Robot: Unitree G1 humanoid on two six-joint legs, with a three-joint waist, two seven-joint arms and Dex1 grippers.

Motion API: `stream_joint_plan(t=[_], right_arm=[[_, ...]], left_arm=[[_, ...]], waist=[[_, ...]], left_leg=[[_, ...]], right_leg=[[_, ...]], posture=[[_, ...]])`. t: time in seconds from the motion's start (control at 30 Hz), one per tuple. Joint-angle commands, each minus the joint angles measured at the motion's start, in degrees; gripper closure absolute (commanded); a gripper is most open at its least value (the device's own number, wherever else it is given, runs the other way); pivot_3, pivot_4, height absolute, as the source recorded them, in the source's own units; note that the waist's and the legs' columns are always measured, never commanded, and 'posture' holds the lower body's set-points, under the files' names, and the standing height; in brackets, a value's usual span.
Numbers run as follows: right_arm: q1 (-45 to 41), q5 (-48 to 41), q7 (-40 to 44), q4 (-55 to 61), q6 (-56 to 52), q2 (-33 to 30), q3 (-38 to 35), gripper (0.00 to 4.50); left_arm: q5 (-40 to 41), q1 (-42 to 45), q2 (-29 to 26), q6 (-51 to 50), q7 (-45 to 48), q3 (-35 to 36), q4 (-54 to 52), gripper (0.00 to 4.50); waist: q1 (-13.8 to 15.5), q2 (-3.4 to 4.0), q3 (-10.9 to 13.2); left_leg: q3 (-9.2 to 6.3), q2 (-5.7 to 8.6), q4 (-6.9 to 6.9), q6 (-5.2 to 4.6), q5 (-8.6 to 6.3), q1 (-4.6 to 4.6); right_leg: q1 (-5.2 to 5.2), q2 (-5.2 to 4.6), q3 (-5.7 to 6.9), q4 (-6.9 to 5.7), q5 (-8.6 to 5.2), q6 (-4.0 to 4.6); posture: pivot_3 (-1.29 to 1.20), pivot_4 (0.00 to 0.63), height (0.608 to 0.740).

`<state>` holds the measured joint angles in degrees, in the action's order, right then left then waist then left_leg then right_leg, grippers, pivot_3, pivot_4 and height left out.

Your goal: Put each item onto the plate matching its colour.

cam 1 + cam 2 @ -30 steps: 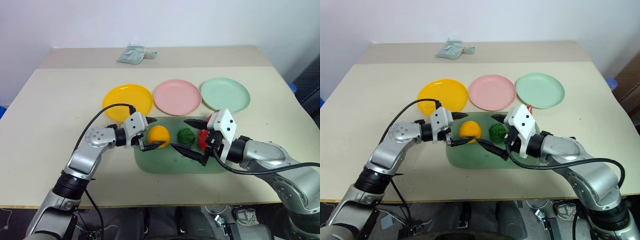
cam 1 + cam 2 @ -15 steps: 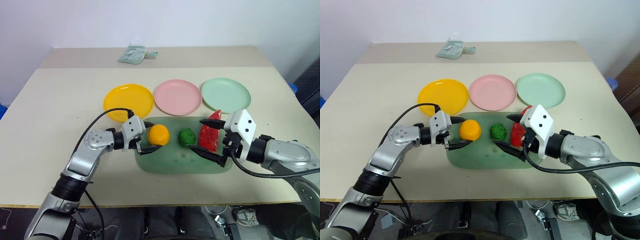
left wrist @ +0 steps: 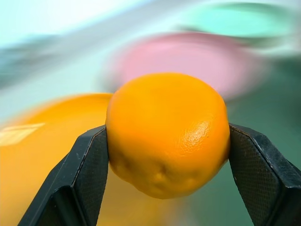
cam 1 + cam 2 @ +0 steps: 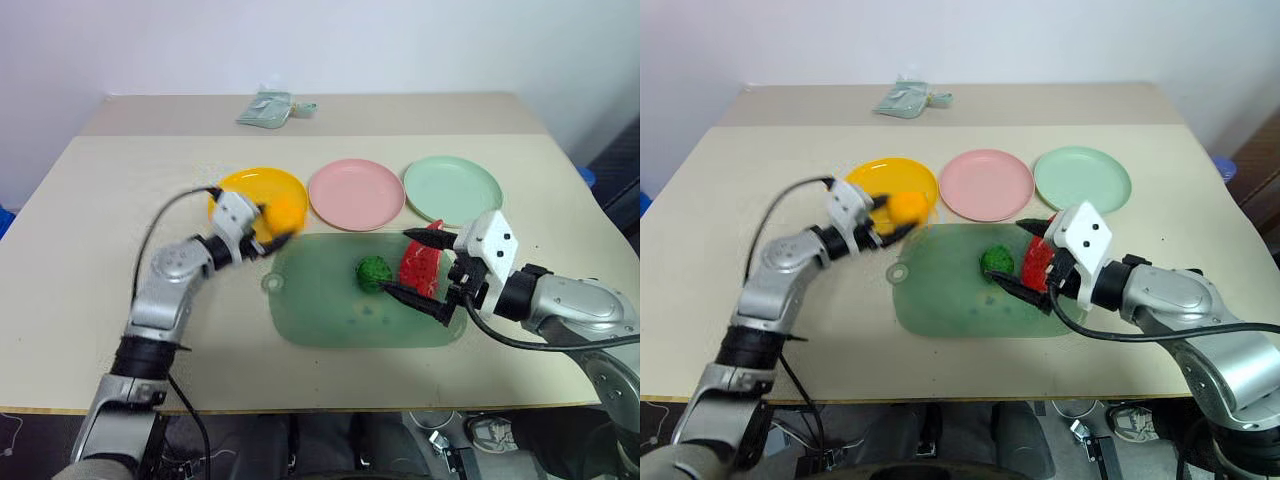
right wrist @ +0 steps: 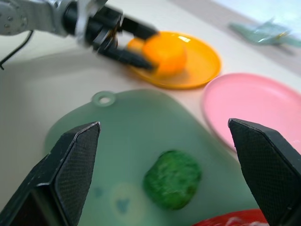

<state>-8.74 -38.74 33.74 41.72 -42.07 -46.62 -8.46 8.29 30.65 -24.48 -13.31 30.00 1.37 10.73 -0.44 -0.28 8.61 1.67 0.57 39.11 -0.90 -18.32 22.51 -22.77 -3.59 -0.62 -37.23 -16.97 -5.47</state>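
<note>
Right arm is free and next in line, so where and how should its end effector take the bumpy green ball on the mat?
Grip the green ball across its rounded middle, coming from the right end effector's side. It sits on the cutting mat, with the watermelon wedge close beside it, so keep the fingers clear of that.

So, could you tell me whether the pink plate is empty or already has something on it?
Empty. The pink plate shows bare; the watermelon wedge lies on the green mat.
</note>
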Motion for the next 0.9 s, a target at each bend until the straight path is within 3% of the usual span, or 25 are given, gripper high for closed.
stream_joint_plan(t=[0.03, 0.1, 0.17, 0.2, 0.43, 0.57, 0.67, 0.9], right_arm=[[-1.9, 0.8, -0.5, 0.3, 1.1, 0.6, -0.2, 0.0], [-2.7, 1.1, -0.7, 0.4, 1.1, 1.0, 0.8, 0.0], [-3.1, 1.4, -0.7, 0.3, 1.1, 1.3, 1.3, 0.0], [-3.2, 1.6, -0.7, 0.3, 1.2, 1.3, 1.4, 0.0], [-3.4, 2.1, -0.5, 1.1, -0.4, 0.0, 1.2, 0.0], [-6.1, 6.9, -5.3, 2.1, -6.7, -1.0, 8.3, 0.0], [-9.4, 9.5, -10.0, 1.2, -11.3, 2.1, 13.1, 0.0], [-14.9, 8.9, -15.0, -0.8, -24.8, 8.9, 16.9, 0.0]], left_arm=[[-3.9, 3.2, 0.9, -1.6, -9.1, 2.0, 5.3, 1.34], [-4.9, 4.6, 1.3, -2.2, -10.8, 1.8, 8.3, 1.34], [-4.9, 5.5, 1.7, -1.9, -10.6, 1.4, 9.9, 0.31], [-5.1, 5.9, 1.9, -1.4, -10.4, 1.2, 10.4, 0.05], [-3.5, 5.8, 1.4, 2.6, -5.5, 1.0, 9.9, 0.05], [-1.8, 2.5, -0.1, 8.6, 2.0, -0.1, 4.6, 0.05], [-1.3, 0.0, -1.4, 9.9, 6.1, -1.0, 1.5, 0.05], [5.4, -8.3, -3.5, 5.9, 18.0, -3.7, -12.5, 0.05]], waist=[[0.0, 0.0, 0.0], [0.0, -0.01, 0.0], [0.1, -0.04, 0.0], [0.1, -0.05, 0.0], [0.8, -0.06, 0.0], [0.6, -0.06, 0.0], [0.3, -0.05, 0.0], [-0.3, -0.05, 0.0]], left_leg=[[0.0, 0.0, 0.0, 0.0, 0.0, 0.0], [0.0, 0.01, 0.0, 0.0, 0.0, 0.02], [0.0, 0.01, 0.0, 0.02, 0.01, 0.03], [0.0, 0.01, 0.01, 0.04, 0.02, 0.04], [0.0, 0.01, 0.02, 0.28, 0.15, 0.05], [0.0, 0.0, 0.01, 0.36, 0.2, 0.05], [0.0, -0.01, -0.04, 0.4, 0.22, 0.05], [0.0, 0.0, -0.04, 0.39, 0.21, 0.19]], right_leg=[[0.0, 0.01, 0.0, 0.0, 0.0, 0.0], [-0.02, 0.03, 0.01, -0.01, 0.0, 0.0], [-0.02, 0.03, 0.01, -0.01, 0.0, 0.0], [-0.03, 0.03, 0.01, 0.0, 0.0, 0.0], [-0.04, 0.02, 0.01, 0.0, 0.0, 0.0], [-0.08, -0.02, -0.01, -0.01, 0.0, 0.01], [-0.12, -0.03, -0.02, -0.01, -0.01, 0.03], [-0.21, -0.08, -0.02, 0.02, -0.01, 0.03]], posture=[[0.0, 0.15, 0.74], [0.0, 0.15, 0.74], [0.0, 0.15, 0.74], [0.0, 0.15, 0.74], [0.0, 0.15, 0.74], [0.0, 0.15, 0.74], [0.0, 0.15, 0.74], [0.0, 0.15, 0.74]])
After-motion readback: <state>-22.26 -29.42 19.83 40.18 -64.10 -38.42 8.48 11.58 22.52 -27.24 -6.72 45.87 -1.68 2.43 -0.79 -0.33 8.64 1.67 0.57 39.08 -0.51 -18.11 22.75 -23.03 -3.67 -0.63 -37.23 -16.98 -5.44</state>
